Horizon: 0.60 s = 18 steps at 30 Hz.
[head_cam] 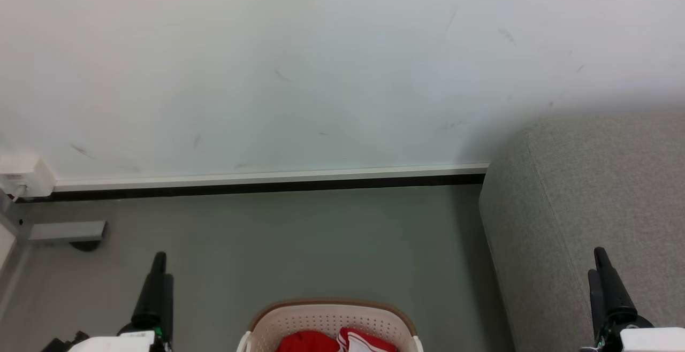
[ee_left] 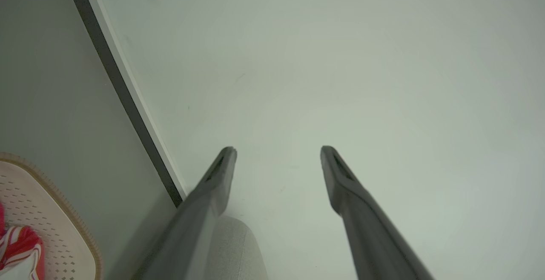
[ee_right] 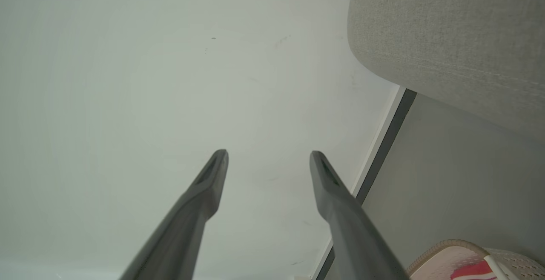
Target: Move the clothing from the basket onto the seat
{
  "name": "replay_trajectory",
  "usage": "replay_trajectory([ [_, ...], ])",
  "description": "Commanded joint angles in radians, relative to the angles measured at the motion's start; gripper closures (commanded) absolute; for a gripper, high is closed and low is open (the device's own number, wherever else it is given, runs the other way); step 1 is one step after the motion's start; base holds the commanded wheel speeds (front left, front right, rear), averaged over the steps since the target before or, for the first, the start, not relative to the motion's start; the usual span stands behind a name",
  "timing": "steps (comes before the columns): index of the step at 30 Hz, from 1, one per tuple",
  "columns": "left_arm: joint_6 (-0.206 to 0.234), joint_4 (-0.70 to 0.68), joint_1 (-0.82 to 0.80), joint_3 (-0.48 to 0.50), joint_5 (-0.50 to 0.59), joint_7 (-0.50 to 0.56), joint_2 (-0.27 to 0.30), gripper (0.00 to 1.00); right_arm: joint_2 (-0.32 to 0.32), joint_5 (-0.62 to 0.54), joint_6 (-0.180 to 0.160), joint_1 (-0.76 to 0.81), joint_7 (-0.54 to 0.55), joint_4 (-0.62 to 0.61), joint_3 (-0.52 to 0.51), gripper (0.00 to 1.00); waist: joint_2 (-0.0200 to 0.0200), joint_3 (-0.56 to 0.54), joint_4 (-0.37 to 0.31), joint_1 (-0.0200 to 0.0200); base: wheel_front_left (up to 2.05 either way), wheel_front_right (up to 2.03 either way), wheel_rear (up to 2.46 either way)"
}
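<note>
Both left gripper (ee_left: 278, 154) and right gripper (ee_right: 268, 156) gape wide, empty.
Neither touches anything; clothing (head_cam: 321, 342) lies in the basket (head_cam: 326, 317) at 6 o'clock of the head view, seat (head_cam: 578, 197) at 4 o'clock.

We're seeing long, dark, tapering fingers (head_cam: 152, 298) on the left gripper (head_cam: 162, 266) and the right gripper (head_cam: 595, 261), each one joining a boxy white wrist casing (head_cam: 115, 343).
</note>
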Motion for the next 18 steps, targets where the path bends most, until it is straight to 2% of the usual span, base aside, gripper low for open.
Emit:
replay_trajectory([
  [1,-0.004,-0.028,-0.022,0.013,0.048,-0.013,0.005,0.0,-0.018,-0.026,0.0,-0.021,-0.013,-0.031,0.008,0.0,-0.0001,0.0,-0.001,0.0,0.0,0.0,0.0],
  [13,-0.005,-0.067,-0.019,0.024,0.241,-0.059,0.007,0.0,-0.028,-0.19,0.0,-0.019,-0.059,-0.076,0.042,0.0,-0.0001,-0.003,-0.005,0.0,0.0,0.0,0.0],
  [18,0.007,-0.084,-0.012,0.011,0.374,-0.078,0.007,0.0,-0.041,-0.28,0.0,-0.018,-0.079,-0.086,0.072,0.0,-0.0001,-0.004,-0.006,0.0,0.0,0.0,0.0],
])
